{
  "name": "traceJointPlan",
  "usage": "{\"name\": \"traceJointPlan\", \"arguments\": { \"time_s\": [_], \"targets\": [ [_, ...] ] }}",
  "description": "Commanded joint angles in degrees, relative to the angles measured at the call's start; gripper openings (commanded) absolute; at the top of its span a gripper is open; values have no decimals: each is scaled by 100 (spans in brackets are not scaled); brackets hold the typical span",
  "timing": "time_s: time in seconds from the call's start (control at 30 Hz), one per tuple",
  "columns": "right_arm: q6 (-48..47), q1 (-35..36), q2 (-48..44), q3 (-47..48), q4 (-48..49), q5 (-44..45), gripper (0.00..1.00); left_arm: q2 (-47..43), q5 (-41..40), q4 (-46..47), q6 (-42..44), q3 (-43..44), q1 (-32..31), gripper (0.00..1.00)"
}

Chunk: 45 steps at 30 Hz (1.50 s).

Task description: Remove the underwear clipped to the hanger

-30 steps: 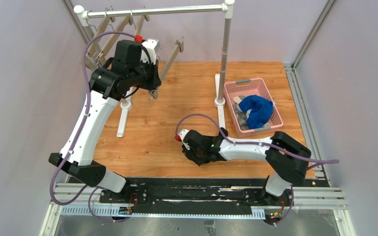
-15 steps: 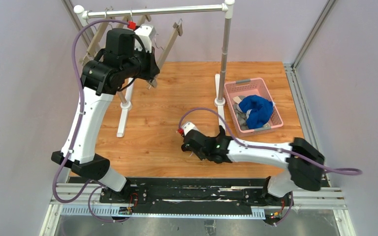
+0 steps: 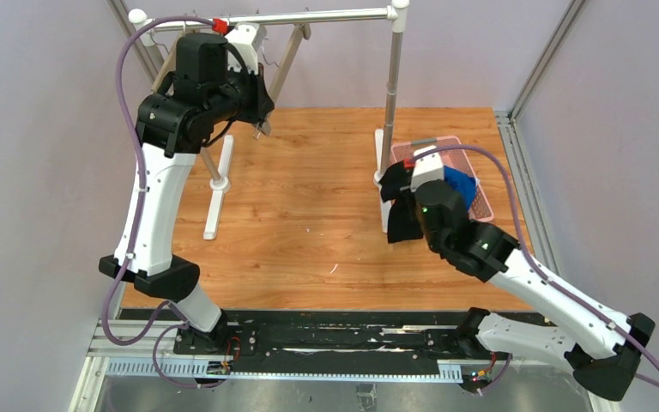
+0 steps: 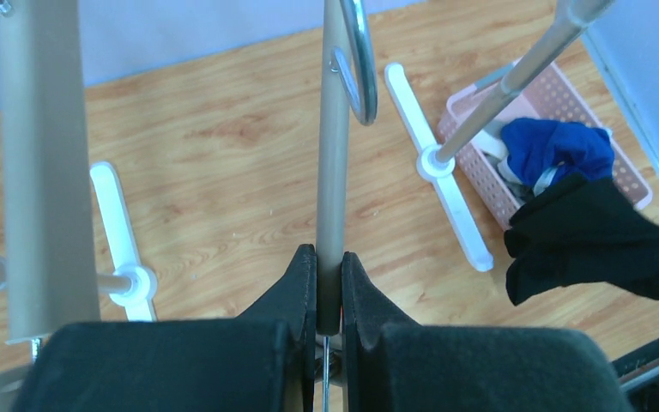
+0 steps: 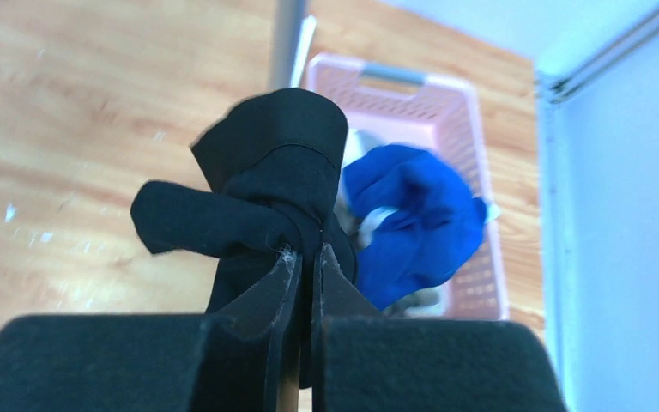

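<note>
- Brown wood desk (image 3: 309, 240), pale purple walls (image 3: 43, 172).
- Pink basket (image 5: 468, 129) on the right.
- The left jaws pinch the hanger (image 4: 333, 172); the right jaws pinch black briefs (image 5: 266, 189).

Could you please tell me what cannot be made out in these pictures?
Grey briefs: right wrist view, mostly buried under blue briefs in the basket.
Basket: top view, largely covered by the right arm.
Hanger top: left wrist view, cut by the edge; top view, partly behind the left arm.
</note>
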Motion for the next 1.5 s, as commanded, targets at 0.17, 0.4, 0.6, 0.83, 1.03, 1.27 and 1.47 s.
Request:
{"name": "traceJointPlan", "arguments": {
  "time_s": [0.17,0.4,0.6,0.83,1.03,1.27,1.47],
  "targets": [
    [-1610,-1175,-211,1026,1374,126,1,241,153,186,-92,566,54,0],
    [-1700,-2436,290,900,2039,-386,1,274,341,293,-133,574,167,0],
    [-1000,-3478,904,195,2120,-1314,1,301,455,368,-188,667,318,0],
    [-460,-3645,1481,-758,2413,-1907,1,335,430,500,-136,645,390,0],
    [-221,-3645,1825,-870,2206,-2047,1,331,335,744,-127,520,391,0],
    [-109,-3645,2319,-718,1855,-2312,1,371,333,1087,-153,449,400,0],
    [-46,-3642,2314,-788,1768,-2541,1,542,270,1168,-166,461,407,0]
  ]
}}
